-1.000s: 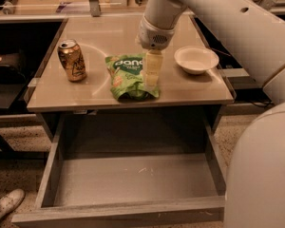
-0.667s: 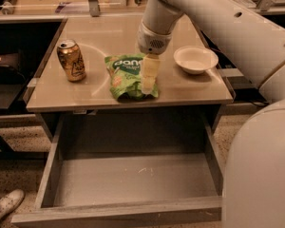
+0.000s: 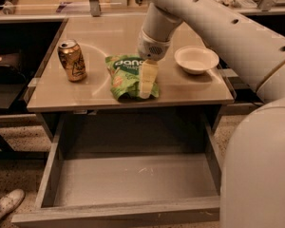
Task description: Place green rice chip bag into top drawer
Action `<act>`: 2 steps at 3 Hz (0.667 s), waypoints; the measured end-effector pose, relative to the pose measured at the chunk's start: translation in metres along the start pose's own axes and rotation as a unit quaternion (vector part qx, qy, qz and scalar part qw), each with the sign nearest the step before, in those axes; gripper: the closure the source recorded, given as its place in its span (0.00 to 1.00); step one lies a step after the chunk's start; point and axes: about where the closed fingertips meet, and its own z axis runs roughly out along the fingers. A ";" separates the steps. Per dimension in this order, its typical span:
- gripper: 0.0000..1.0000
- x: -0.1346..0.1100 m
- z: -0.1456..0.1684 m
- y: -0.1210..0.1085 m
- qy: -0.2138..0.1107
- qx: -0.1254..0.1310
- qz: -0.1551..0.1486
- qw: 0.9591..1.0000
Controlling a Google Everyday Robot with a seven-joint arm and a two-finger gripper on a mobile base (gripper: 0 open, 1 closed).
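Note:
The green rice chip bag (image 3: pixel 124 77) lies flat on the beige tabletop (image 3: pixel 99 37), near its front edge and at its middle, with white "dang" lettering at its far end. My gripper (image 3: pixel 147 81) hangs from the white arm and points down onto the right half of the bag, touching or just above it. The top drawer (image 3: pixel 133 179) is pulled fully open below the tabletop. It is grey, wide and shallow, and holds nothing.
A gold soda can (image 3: pixel 71 60) stands upright on the left of the tabletop. A white bowl (image 3: pixel 196 59) sits to the right of the bag. My white arm and body fill the right side. A shoe (image 3: pixel 4 204) is on the floor at lower left.
My gripper has come down a little and slightly left over the bag's right half. The bag, can, bowl and drawer have not moved.

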 end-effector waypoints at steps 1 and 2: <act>0.00 0.000 0.022 -0.006 -0.007 -0.017 0.016 1.000; 0.00 -0.001 0.029 -0.008 -0.011 -0.027 0.023 0.999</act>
